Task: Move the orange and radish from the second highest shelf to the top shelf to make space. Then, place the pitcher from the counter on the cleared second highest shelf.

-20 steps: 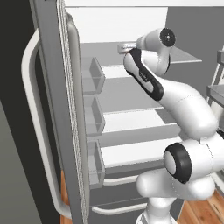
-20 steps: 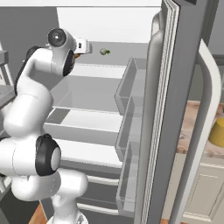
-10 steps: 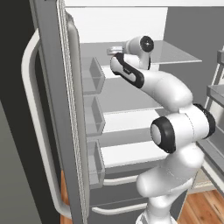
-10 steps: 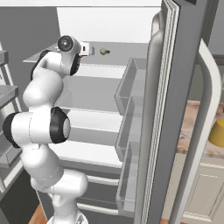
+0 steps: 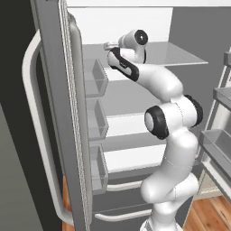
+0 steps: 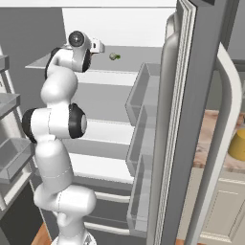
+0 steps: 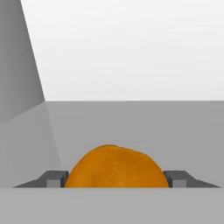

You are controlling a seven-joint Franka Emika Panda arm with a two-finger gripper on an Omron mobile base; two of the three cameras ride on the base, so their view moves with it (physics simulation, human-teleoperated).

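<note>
orange (image 7: 115, 167) between fingers (image 7: 53, 179), touching both, over top shelf (image 7: 131, 127)

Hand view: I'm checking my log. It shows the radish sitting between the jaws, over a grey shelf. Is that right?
Not quite. The hand view shows the orange between the jaws, not the radish, over a grey shelf. The radish lies apart from the hand, to its right, in the right base view.
</note>
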